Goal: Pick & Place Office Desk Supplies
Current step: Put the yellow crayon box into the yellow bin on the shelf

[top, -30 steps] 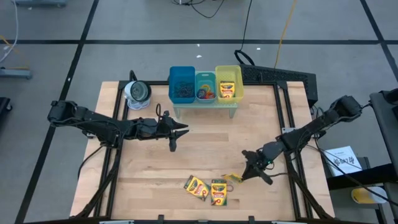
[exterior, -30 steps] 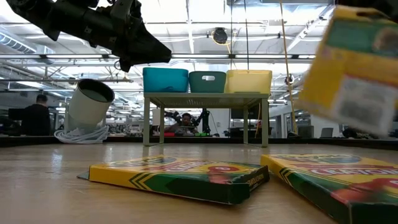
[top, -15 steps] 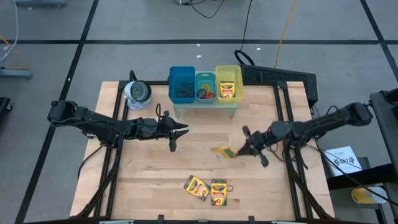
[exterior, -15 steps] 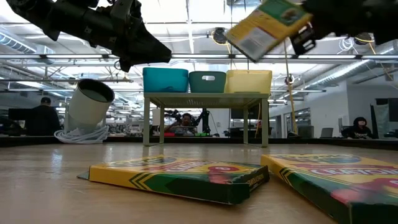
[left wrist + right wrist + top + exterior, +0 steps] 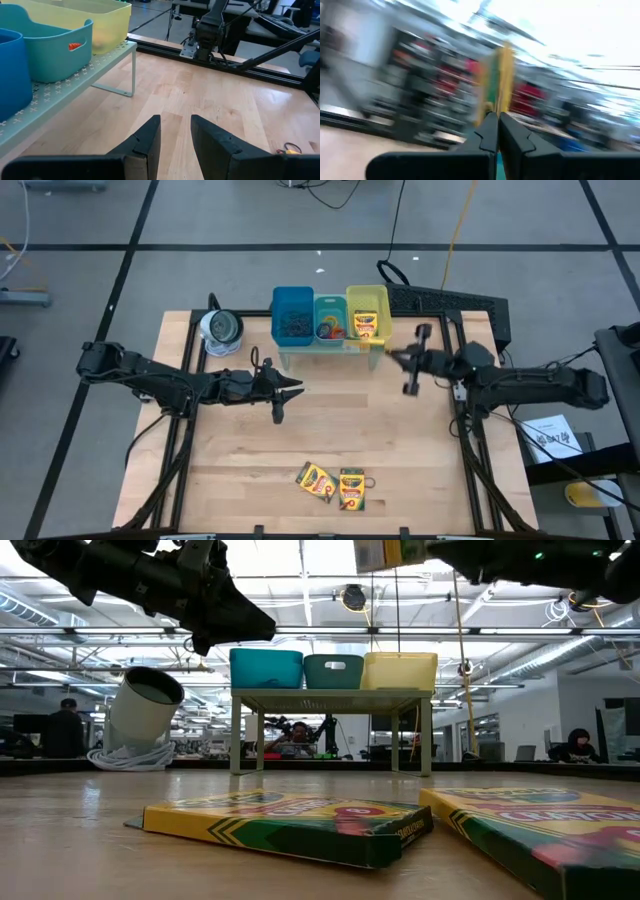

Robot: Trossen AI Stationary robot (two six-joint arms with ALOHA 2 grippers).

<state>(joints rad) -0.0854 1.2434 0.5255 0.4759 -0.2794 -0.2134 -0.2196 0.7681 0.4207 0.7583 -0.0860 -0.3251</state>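
One crayon box (image 5: pixel 496 80) is gripped edge-on in the right gripper (image 5: pixel 410 363), just beside the yellow bin (image 5: pixel 367 298) at the table's (image 5: pixel 420 480) far edge; the left gripper (image 5: pixel 290 387), part-open, holds nothing.

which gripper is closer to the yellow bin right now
Right. The right gripper, shut on a crayon box, is just beside the yellow bin at the shelf's right end. The left gripper waits further off, in front of the blue bin.
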